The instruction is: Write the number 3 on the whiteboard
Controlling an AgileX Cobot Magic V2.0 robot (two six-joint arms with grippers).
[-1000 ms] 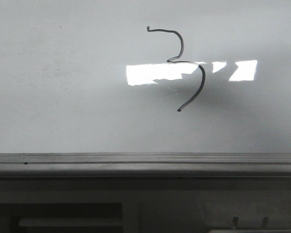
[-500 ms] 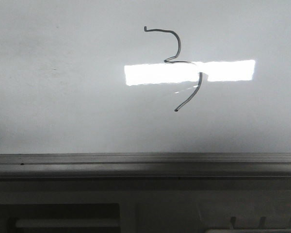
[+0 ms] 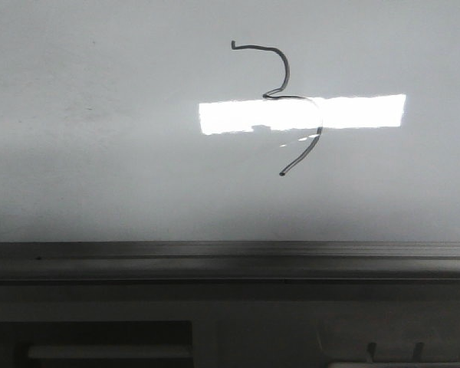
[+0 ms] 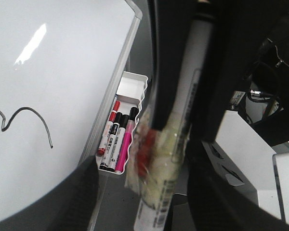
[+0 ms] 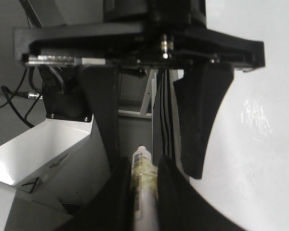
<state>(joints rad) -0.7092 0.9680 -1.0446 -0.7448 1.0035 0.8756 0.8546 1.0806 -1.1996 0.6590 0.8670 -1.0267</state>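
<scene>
One dark 3 (image 3: 287, 107) sits right of centre, high on the whiteboard (image 3: 100, 153), crossing a bright reflection (image 3: 353, 112); bare board lies wide on every side, and the grey rail (image 3: 230, 257) runs well below its tail. Left gripper (image 4: 176, 144) is clamped on a taped marker (image 4: 171, 159), beside a tray (image 4: 130, 89) of pens (image 4: 116, 139) at the board's edge. Right gripper (image 5: 143, 192) pinches a marker (image 5: 143, 178) off the board's edge.

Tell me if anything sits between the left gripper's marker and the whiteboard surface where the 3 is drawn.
The pen tray at the board's edge does. In the left wrist view the marker in the left gripper is off past the board's edge, near the pen tray. The whiteboard around the number 3 is bare, with only a light reflection.
</scene>
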